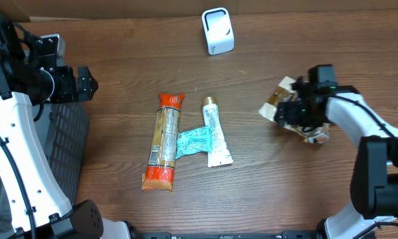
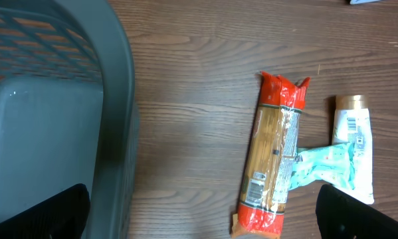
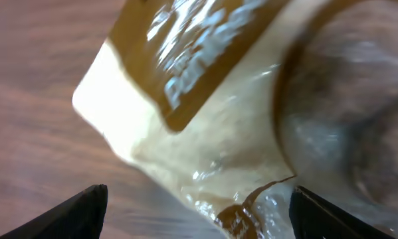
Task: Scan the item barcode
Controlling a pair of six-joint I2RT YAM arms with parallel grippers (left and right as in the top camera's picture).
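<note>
A pasta packet [image 2: 275,159] lies between a grey basket [image 2: 52,126] and a tube [image 2: 355,143].

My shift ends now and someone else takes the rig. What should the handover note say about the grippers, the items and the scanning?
Left gripper: open, holding nothing, by the grey basket.
Right gripper: open, over the brown packet at far right.
Pasta pack, tube and teal sachet lie touching in the middle; white scanner stands at the far edge.
Done: nothing is at the scanner; any earlier scan does not show.
To do: present a barcode to the scanner.
</note>
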